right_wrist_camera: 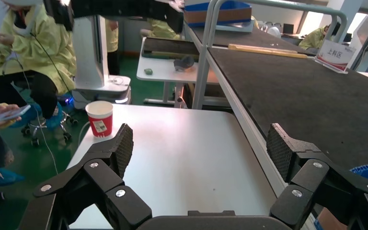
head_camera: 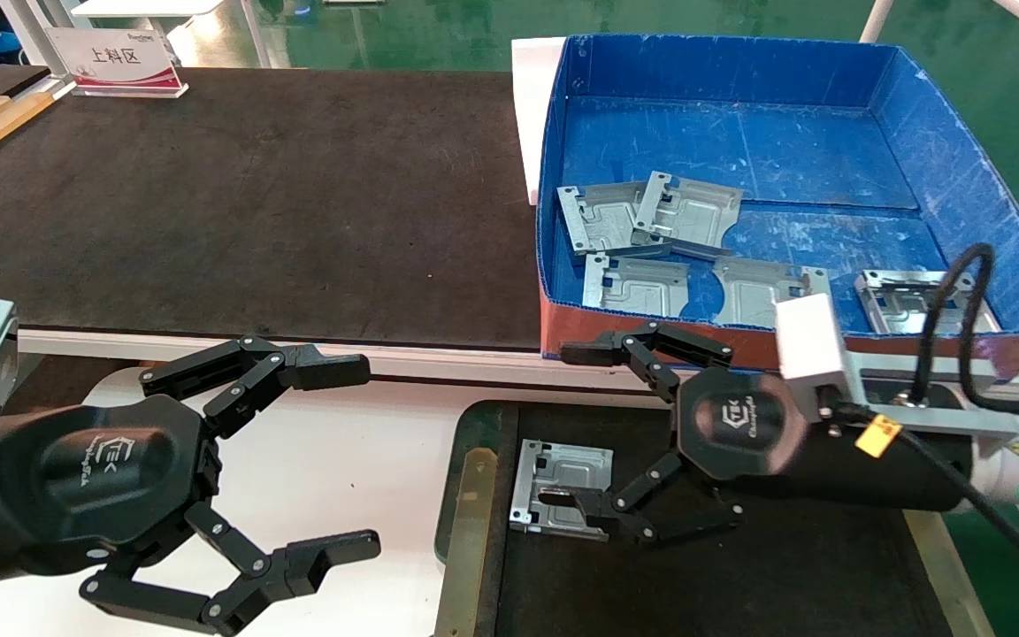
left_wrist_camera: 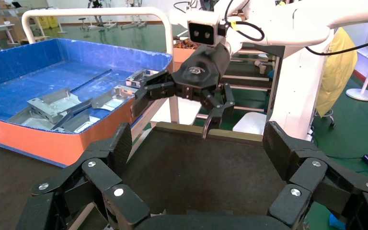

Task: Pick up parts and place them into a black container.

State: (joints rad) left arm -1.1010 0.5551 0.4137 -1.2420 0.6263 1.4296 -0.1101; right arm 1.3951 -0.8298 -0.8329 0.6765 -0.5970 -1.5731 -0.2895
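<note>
Trouble looms if you pull away carelessly: your right gripper (head_camera: 585, 433) hangs wide open over the black container (head_camera: 739, 575), one finger at 6 o'clock overlapping the part (head_camera: 563, 482) lying flat inside, and could drag it; left gripper (head_camera: 333, 460) idles open.

Your left gripper (head_camera: 333, 460) at the table's near left edge, fingers spread wide, arm parked low, your right gripper (head_camera: 576, 433) pointing left, fingers splayed apart, forearm level.

one part (head_camera: 560, 485) flat in black container (head_camera: 766, 575); five parts (head_camera: 651, 215) in box.
</note>
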